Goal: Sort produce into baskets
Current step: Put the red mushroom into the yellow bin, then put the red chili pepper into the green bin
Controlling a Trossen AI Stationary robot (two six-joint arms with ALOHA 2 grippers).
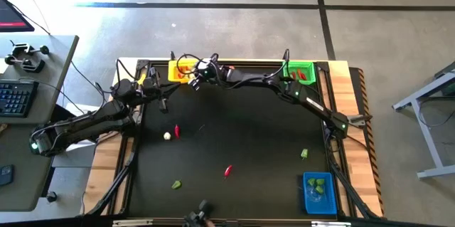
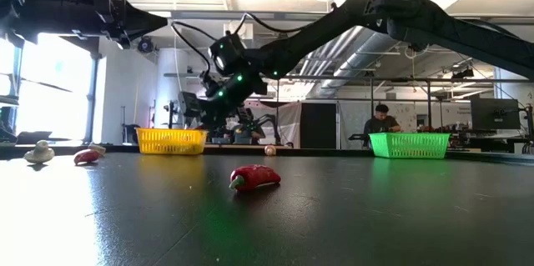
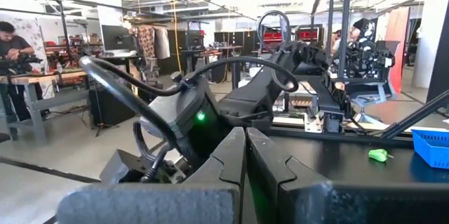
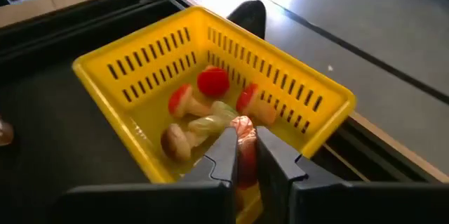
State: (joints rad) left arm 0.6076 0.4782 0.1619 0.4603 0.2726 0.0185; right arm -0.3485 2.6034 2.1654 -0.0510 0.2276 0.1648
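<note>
The yellow basket [image 4: 105, 66] stands at the table's far edge, left of the middle [image 1: 179, 70], and holds several red-capped and cream pieces of produce [image 4: 203, 112]. My right gripper [image 4: 244, 138] reaches along the far edge and hangs over this basket [image 1: 192, 76], its fingers nearly shut on a small red-and-cream piece. My left gripper [image 3: 245, 161] is shut on nothing and waits at the far left [image 1: 165, 93]. On the black mat lie a cream bulb [image 1: 167, 136], two red pieces [image 1: 177, 131] [image 1: 228, 171] and two green pieces [image 1: 176, 183] [image 1: 304, 154]. My right gripper pinches a small red-and-cream piece [image 4: 243, 152] between its two fingertips. The fingers slant down from the table's right side. The piece sits over the inside of the yellow basket, above the pieces lying there; whether it touches them I cannot tell.
A green basket [image 1: 300, 72] with red pieces stands at the far right, a blue basket [image 1: 319, 191] with green pieces at the near right. My right arm [image 1: 284, 88] spans the far part of the table. A person works at a bench [image 2: 382, 124] beyond it.
</note>
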